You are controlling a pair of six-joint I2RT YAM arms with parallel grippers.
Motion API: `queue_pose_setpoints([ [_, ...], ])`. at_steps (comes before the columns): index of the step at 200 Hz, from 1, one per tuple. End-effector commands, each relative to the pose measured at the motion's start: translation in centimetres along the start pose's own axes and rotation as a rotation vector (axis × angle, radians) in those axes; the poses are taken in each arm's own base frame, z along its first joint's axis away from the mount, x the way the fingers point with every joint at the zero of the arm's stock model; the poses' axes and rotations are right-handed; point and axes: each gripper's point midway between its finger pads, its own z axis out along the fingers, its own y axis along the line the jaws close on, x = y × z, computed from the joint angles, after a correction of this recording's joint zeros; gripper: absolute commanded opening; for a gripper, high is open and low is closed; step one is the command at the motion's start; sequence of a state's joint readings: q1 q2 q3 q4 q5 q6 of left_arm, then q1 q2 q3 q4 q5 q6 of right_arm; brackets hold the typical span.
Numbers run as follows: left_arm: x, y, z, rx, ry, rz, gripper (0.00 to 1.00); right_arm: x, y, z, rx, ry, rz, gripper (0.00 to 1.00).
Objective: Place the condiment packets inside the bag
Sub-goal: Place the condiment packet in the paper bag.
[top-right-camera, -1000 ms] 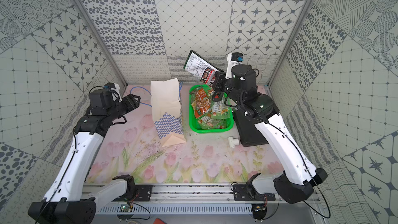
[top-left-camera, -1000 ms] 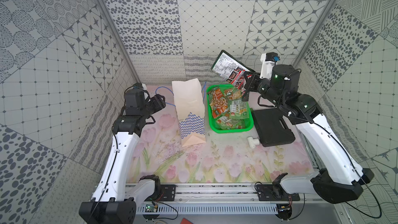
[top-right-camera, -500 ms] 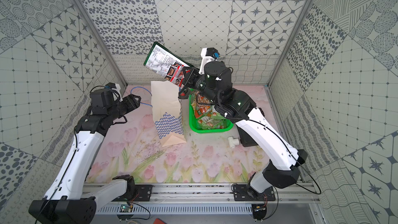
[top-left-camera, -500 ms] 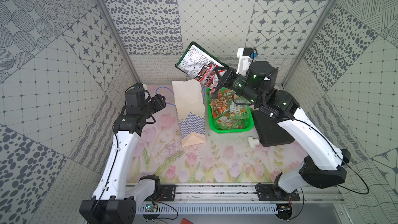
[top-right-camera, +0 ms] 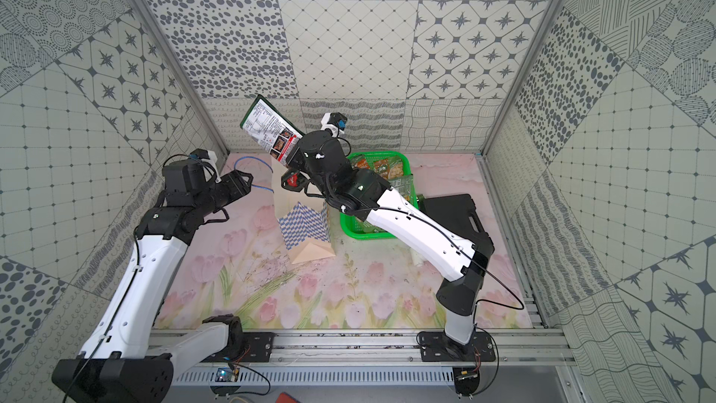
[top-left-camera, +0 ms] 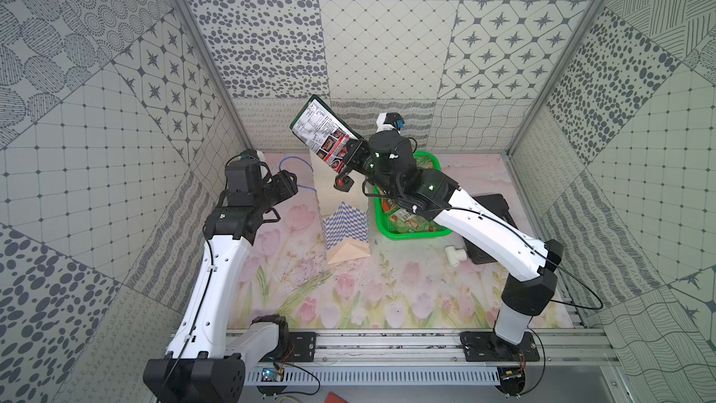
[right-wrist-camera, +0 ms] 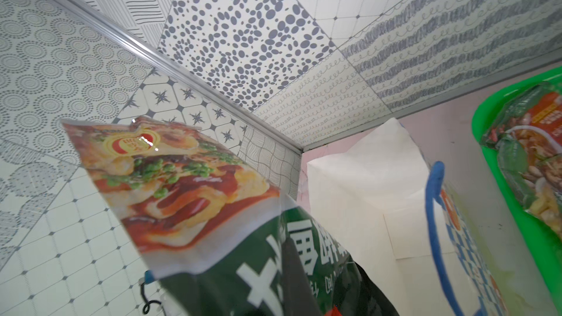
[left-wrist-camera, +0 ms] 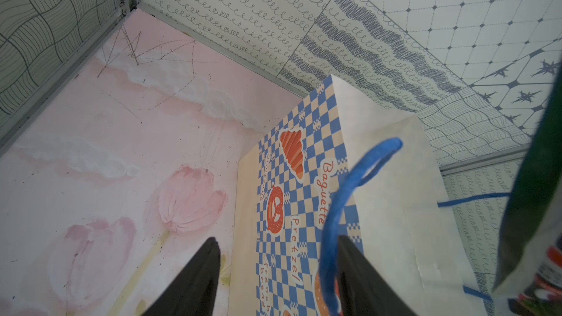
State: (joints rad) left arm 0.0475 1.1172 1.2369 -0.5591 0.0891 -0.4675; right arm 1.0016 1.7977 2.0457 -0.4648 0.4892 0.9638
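The white bag point(top-left-camera: 336, 191) with its blue checkered band point(top-right-camera: 304, 224) stands upright on the mat, mouth facing up. My right gripper point(top-left-camera: 354, 150) is shut on a large condiment packet point(top-left-camera: 320, 130) with a green band and Chinese text point(right-wrist-camera: 182, 183), holding it tilted up above the bag's mouth point(right-wrist-camera: 365, 177). More condiment packets point(top-left-camera: 403, 219) lie in the green basket point(top-left-camera: 410, 232). My left gripper point(left-wrist-camera: 277, 238) stands open at the bag's left side, with a blue cord handle point(left-wrist-camera: 343, 196) looping between its fingers, close against one of them.
A black case point(top-left-camera: 492, 207) lies right of the basket point(top-right-camera: 364, 235). In front of it sits a small white pipe fitting point(top-left-camera: 455, 254). The back wall stands just behind the bag. My right arm reaches across the basket.
My right arm has swung left with the large packet, from over the basket to above the bag's mouth. My left arm has stayed by the handle.
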Motion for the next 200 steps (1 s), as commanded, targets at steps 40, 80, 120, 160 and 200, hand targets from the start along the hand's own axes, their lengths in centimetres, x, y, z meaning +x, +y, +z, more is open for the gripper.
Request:
queue_pose_setpoints([
  [40, -0.7, 0.2, -0.6, -0.026, -0.033, 0.026, 0.42, -1.1, -1.2, -0.7, 0.000, -0.073, 0.029, 0.00],
  [80, -0.8, 0.2, -0.6, -0.025, -0.034, 0.024, 0.36, 1.2, -1.9, 0.2, -0.003, -0.001, -0.041, 0.00],
  [120, -0.7, 0.2, -0.4, -0.026, -0.029, 0.023, 0.35, 0.9, 0.9, -0.9, -0.106, 0.041, -0.144, 0.48],
  [160, -0.6, 0.2, -0.3, -0.021, -0.027, 0.020, 0.35, -0.1, 3.0, -3.3, -0.208, 0.059, -0.259, 0.68],
  [200, -0.5, 0.2, -0.1, -0.018, -0.019, 0.021, 0.36, -1.3, 3.1, -6.5, -0.279, 0.030, -0.476, 0.86],
])
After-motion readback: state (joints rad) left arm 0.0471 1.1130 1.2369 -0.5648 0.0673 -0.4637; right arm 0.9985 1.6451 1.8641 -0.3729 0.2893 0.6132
